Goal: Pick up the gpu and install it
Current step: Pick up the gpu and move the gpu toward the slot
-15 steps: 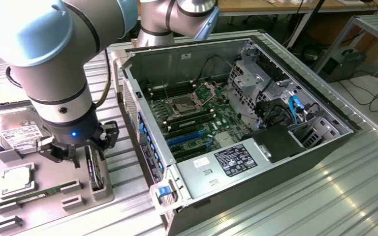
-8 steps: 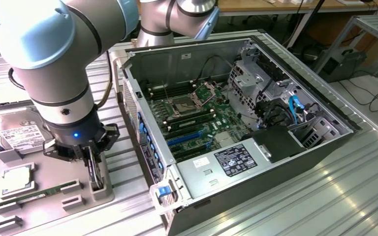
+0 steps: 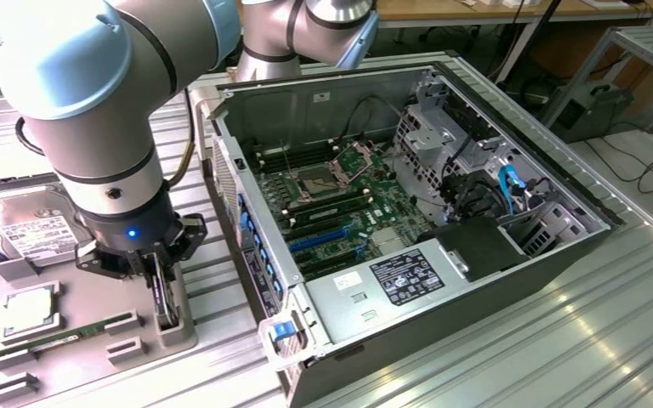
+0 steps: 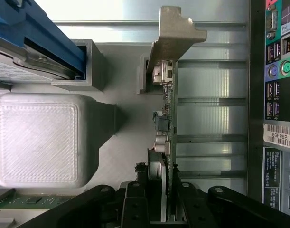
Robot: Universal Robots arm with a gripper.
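**Claw clamped on the gpu in its tray slot**

Your claw (image 3: 156,270) is down on the grey parts tray (image 3: 173,338), which lies on the ribbed metal tabletop (image 3: 553,340) towards the edge at the exterior view's left. In the wrist view the claw (image 4: 161,199) has one black finger (image 4: 135,204) against each face of the gpu (image 4: 170,118), with no gap showing on either side, so read it as clenched on the card. The gpu (image 3: 166,299) stands edge-on and upright in its tray slot. Its silvery bracket (image 4: 175,38) is at the end away from the claw. The open computer case (image 3: 417,212) lies just beside the tray. The hard drive (image 3: 26,229), a processor chip (image 3: 31,308) and the green memory stick (image 3: 65,337) rest elsewhere on the tray, apart from the claw.
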